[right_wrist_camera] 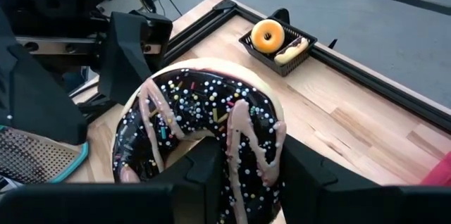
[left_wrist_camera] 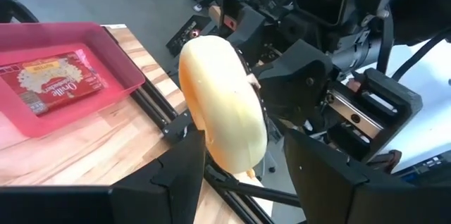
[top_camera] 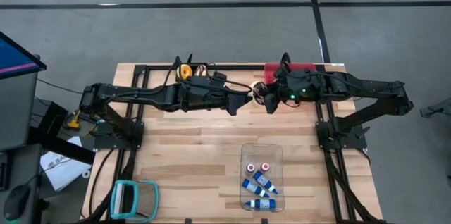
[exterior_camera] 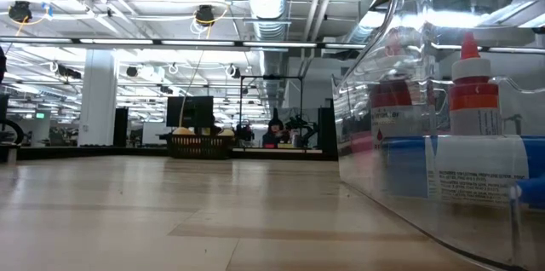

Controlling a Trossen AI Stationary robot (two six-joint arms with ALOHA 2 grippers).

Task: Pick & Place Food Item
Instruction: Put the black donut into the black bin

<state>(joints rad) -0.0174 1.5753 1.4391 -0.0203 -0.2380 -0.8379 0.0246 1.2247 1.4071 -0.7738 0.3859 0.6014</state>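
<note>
Two grippers meet above the table's far edge in the high view, the left gripper [top_camera: 243,103] and right gripper [top_camera: 266,101] nose to nose beside the red tray [top_camera: 299,67]; the doughnut between them is barely visible here.

The low view shows bare tabletop, a dark basket and a clear bin [exterior_camera: 443,135] of bottles.

In the left wrist view the doughnut [left_wrist_camera: 224,104] shows its pale underside, pinched at its rim by the right gripper.

The right wrist view shows its chocolate-glazed, sprinkled top (likely light, soft, easily dented), the right fingers [right_wrist_camera: 204,175] clamped on the ring. Grip the rim gently, away from the icing.
</note>
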